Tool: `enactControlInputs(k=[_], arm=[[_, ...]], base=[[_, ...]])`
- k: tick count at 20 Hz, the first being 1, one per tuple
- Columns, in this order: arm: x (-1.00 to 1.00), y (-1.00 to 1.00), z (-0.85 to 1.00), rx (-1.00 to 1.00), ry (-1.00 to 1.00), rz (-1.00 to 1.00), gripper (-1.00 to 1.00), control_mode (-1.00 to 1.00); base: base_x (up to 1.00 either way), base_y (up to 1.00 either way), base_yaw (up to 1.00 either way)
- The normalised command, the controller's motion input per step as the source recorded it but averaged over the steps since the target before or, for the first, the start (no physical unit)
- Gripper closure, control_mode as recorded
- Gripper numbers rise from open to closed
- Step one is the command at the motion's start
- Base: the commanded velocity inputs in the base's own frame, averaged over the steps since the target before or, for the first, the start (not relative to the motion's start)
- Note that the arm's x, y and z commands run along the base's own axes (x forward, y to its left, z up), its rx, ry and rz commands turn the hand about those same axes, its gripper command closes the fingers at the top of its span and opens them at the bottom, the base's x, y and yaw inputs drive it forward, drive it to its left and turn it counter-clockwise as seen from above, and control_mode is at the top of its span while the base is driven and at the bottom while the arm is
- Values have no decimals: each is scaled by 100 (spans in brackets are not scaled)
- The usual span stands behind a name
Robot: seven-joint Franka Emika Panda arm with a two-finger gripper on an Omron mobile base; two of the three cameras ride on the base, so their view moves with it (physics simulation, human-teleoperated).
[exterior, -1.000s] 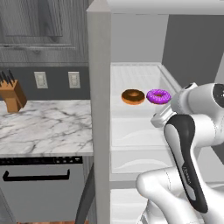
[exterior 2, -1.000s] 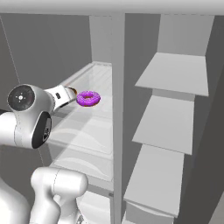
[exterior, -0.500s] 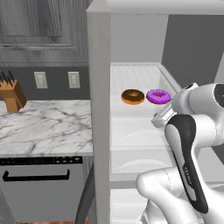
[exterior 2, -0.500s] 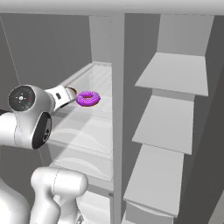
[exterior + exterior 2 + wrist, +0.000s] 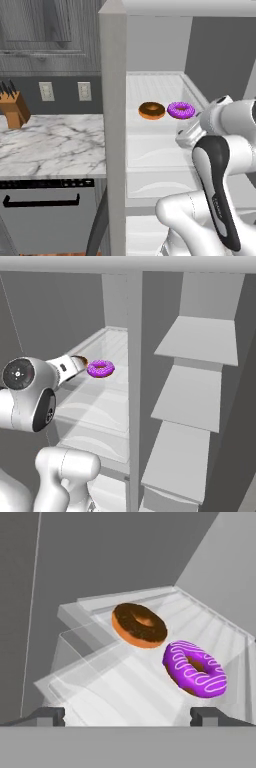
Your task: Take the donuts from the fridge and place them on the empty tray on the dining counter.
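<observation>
Reaching into the open fridge (image 5: 112, 100), the gripper (image 5: 127, 716) is standing with its two fingers spread wide and nothing between them, just short of the shelf (image 5: 125, 687) that is carrying the donuts. Taking that shelf as the landmark: in the hand view the finger tips (image 5: 50, 716) are rising at its near edge, the purple donut (image 5: 195, 669) is lying nearest on it, toward one side, and the chocolate donut (image 5: 140, 624) is sitting just beyond, close beside the purple one but apart from it.

The left base view is showing both donuts side by side on the shelf, chocolate donut (image 5: 151, 110) toward the fridge's wall and purple donut (image 5: 181, 110) toward the arm, with the white wrist level with the shelf front. Left of the shelf, outside the fridge, a marble counter (image 5: 50, 145) is carrying a knife block (image 5: 14, 109) above a dishwasher (image 5: 47, 212).

The right base view is showing the purple donut (image 5: 101, 368) whole, while the chocolate donut (image 5: 80, 361) is mostly hidden behind the hand; right of the shelf, more shelves (image 5: 200, 386) are stepping down the fridge's other compartment
</observation>
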Motion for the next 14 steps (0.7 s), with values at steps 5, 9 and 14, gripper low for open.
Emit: enactControlInputs(k=[5, 9, 14], arm=[[-31, 0, 44, 0, -11, -1, -100, -100], [-1, 0, 66, 0, 1, -4, -100, -100], [0, -5, 46, 0, 17, -3, -100, -100]], base=[[0, 0, 0], [0, 0, 0], [0, 0, 0]])
